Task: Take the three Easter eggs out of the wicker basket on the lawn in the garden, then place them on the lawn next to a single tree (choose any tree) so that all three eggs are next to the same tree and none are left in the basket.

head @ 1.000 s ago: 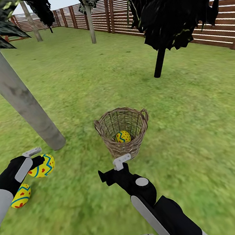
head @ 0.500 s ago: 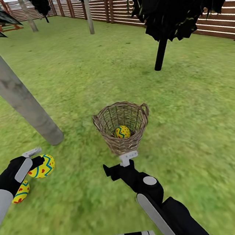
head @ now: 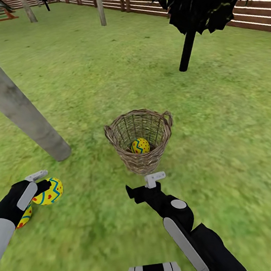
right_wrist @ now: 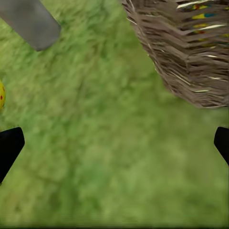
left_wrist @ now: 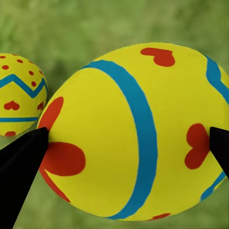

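Observation:
The wicker basket (head: 121,124) stands upright on the lawn (head: 222,141) with one yellow Easter egg (head: 140,146) inside. My right gripper (head: 154,178) is open just in front of the basket's base (right_wrist: 191,52), with nothing between its fingers (right_wrist: 114,143). Low over the grass at the left, my left gripper (head: 45,188) is shut on a second egg (left_wrist: 138,129). A third egg (head: 25,215) lies on the grass beside it (left_wrist: 19,95), partly hidden by my left arm. The pale grey tree trunk (head: 21,112) rises a short way beyond these two eggs.
A black-trunked tree (head: 186,51) with near-black foliage stands beyond the basket to the right. A brown slat fence (head: 248,13) runs along the back right. More trunks (head: 100,7) stand far off. Open grass surrounds the basket.
The whole view has tilted downward. My right gripper has shifted to the right in front of the basket. The left gripper keeps its hold on the egg.

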Controlling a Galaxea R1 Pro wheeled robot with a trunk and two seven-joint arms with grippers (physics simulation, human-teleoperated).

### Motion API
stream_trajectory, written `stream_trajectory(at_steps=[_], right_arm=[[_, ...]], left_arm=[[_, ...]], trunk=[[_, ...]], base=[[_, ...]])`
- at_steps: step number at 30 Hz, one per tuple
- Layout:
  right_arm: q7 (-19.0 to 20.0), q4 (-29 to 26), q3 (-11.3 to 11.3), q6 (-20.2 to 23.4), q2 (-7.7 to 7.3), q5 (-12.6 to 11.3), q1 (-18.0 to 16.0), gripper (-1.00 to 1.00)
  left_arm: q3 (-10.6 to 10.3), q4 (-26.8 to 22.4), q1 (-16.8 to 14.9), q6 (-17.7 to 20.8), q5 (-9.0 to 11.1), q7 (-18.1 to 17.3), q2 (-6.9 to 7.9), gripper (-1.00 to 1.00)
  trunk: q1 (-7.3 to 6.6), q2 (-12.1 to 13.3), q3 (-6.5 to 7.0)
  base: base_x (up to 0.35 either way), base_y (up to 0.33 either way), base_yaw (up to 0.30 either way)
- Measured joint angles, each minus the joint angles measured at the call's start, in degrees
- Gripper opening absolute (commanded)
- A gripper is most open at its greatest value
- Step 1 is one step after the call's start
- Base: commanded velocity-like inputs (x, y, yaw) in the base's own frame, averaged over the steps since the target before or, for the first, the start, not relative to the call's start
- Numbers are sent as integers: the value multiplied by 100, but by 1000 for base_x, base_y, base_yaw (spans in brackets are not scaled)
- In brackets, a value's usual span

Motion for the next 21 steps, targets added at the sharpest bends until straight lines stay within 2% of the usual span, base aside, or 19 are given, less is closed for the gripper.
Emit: stream_trajectory(at_steps=[16, 21], right_arm=[[5, 0, 13, 21, 6, -5, 1, 100], [-2, 0, 102, 30, 6, -2, 7, 100]], left_arm=[[14, -23, 4, -123, -1, 20, 23, -100], [14, -28, 1, -131, 1, 25, 37, -100]], trunk=[[41, -22, -355], [54, -28, -466]], base=[[0, 0, 0], [0, 0, 0]])
